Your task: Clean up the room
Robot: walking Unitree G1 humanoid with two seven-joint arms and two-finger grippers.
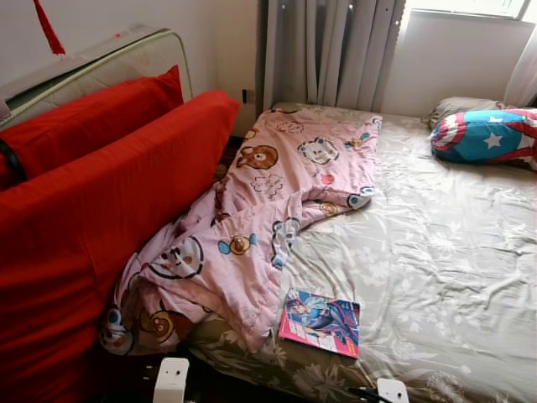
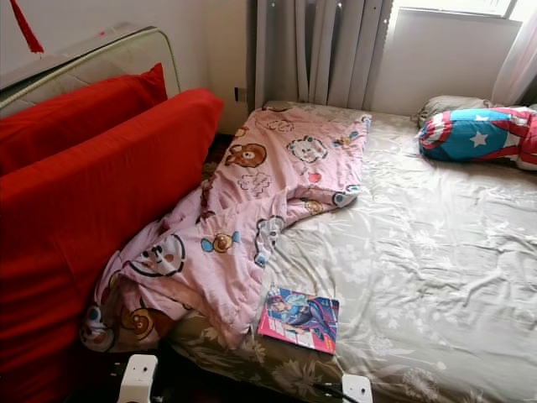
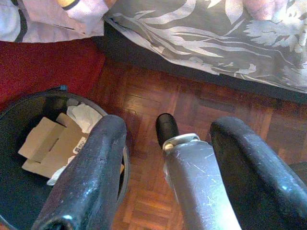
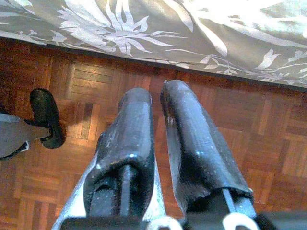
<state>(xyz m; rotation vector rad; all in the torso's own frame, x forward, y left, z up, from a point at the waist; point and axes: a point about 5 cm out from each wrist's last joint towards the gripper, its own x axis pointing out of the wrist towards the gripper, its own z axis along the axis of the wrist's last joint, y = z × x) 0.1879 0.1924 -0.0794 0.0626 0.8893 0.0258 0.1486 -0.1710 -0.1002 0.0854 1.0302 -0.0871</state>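
A crumpled pink cartoon quilt (image 1: 268, 210) lies along the left side of the bed (image 1: 436, 252) and hangs over its front corner. A colourful comic book (image 1: 320, 321) rests flat near the bed's front edge, beside the quilt. My left gripper (image 3: 169, 125) hangs open above the parquet floor with nothing between its fingers; a black bin (image 3: 19, 191) holding cardboard and paper sits just beside it. My right gripper (image 4: 156, 93) is shut and holds nothing, low over the floor by the bed's hanging sheet (image 4: 192, 33).
Two big red cushions (image 1: 92, 210) lean against a folded frame left of the bed. A star-patterned blue and red pillow (image 1: 487, 134) lies at the bed's far right. Grey curtains (image 1: 327, 50) hang behind. My own silver leg (image 3: 196, 182) stands between the left fingers.
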